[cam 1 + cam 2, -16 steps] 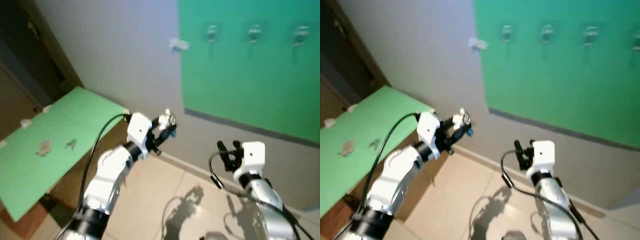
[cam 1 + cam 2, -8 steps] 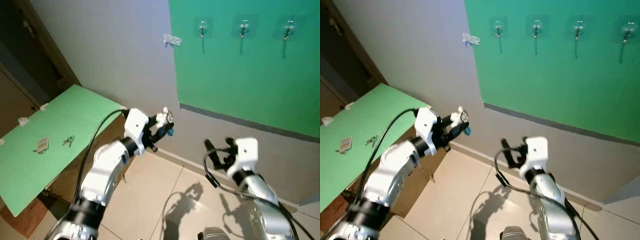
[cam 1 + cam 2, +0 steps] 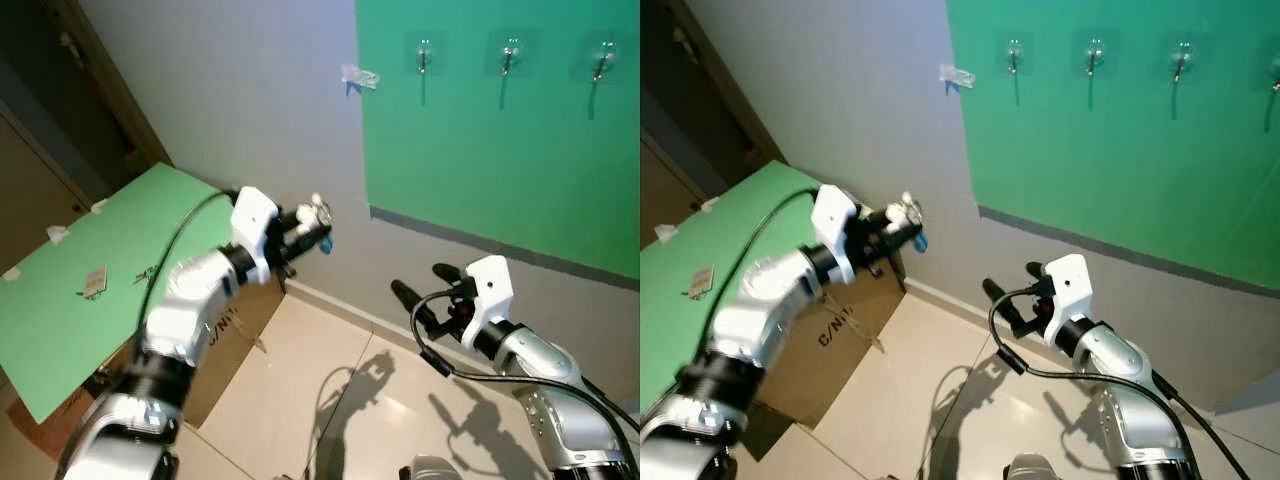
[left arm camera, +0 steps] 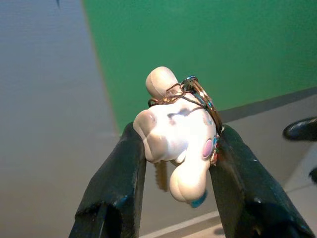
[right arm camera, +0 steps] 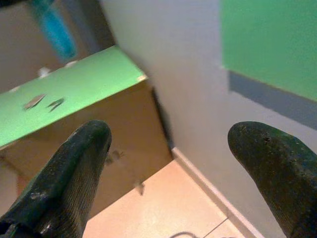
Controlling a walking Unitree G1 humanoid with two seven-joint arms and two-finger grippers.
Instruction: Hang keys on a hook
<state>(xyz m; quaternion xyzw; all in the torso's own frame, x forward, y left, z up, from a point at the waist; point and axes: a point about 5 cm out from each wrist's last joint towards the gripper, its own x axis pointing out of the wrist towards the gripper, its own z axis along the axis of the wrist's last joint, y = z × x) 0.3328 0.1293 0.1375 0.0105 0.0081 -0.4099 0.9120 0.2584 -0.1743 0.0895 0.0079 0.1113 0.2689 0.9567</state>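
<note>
**Nearly there: keys in hand, hooks above**

Clearly the carrying step is in hand. The left gripper [image 3: 308, 222], just left of centre in the left eye view, pinches the keys [image 4: 179, 134] by their pale figurine charm, the metal ring looped over its top; the left wrist view shows both black fingers [image 4: 117, 183] pressed against its sides. The hooks [image 3: 424, 56] sit along the upper right of the frame on the green wall panel [image 3: 500, 170], well above and to the right of the keys. The right gripper [image 3: 428, 290], lower right of centre, hangs with its fingers spread wide and empty.

Next, as I judge it, the left arm must rise and reach right, bringing the ring up level with the nearest hook and slipping it over the tip before letting go.
</note>
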